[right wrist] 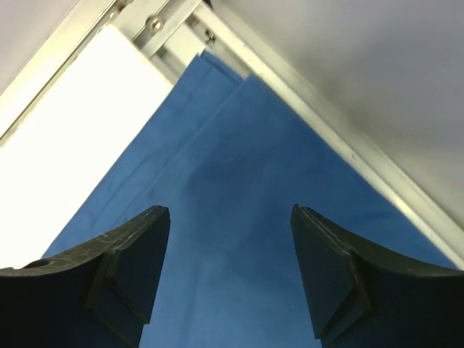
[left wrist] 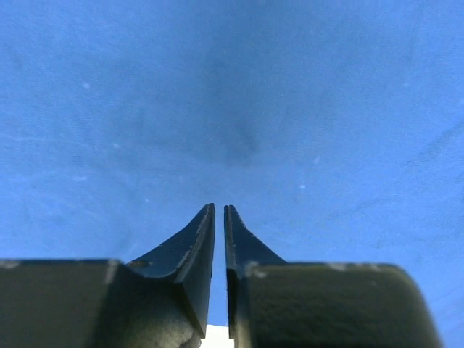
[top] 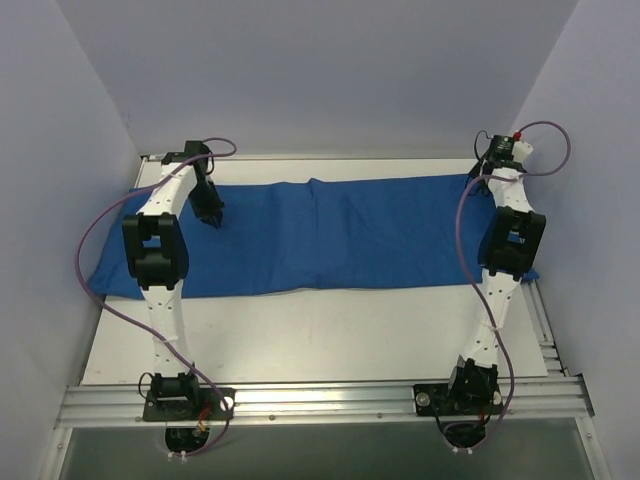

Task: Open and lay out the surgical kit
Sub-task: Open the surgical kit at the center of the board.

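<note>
The blue cloth wrap (top: 340,235) was laid lengthwise so each end could be reached; the left gripper (left wrist: 220,209) was barely parted, the right gripper (right wrist: 230,210) wide, both apparently empty.

We see a robotics lab test cell: plain pale panels (top: 330,70) box in a white table (top: 330,330) (aluminium rail (top: 330,398) along its near edge) with a cabled left arm (top: 160,250) and right arm (top: 510,245) bolted on.

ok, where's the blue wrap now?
Top view: blue wrap lies spread across the far half of the table, left edge to right edge.
</note>
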`<state>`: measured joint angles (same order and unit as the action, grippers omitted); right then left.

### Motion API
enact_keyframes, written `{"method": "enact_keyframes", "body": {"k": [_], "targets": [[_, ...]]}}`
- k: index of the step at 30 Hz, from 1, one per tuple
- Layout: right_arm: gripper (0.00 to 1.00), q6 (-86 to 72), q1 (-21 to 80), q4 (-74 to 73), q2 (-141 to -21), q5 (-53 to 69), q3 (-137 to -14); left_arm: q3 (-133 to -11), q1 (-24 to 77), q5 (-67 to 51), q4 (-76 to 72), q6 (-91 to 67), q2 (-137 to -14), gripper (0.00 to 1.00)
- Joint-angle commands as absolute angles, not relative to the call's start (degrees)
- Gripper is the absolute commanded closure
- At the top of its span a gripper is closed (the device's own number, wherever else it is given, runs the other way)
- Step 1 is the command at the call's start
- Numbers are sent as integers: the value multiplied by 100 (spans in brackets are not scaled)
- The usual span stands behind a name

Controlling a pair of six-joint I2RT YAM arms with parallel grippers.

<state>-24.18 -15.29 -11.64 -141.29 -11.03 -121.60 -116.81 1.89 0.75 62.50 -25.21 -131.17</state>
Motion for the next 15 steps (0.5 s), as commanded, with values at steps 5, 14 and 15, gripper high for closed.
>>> {"method": "enact_keyframes", "body": {"k": [5, 14, 15], "targets": [[36, -2593, -1529, -1301, -14660, -1678, -13297, -12208, 167, 0, 6512, -2504, -13657, 97], [37, -2540, -1547, -1187, -14950, -1609, -13447, -13104, 167, -395, 7049, -2804, -14528, 98], [36, -2531, -1547, -1178, -15002, -1608, -13473, -13122, 158, -396, 7014, -2786, -14528, 98]]}}
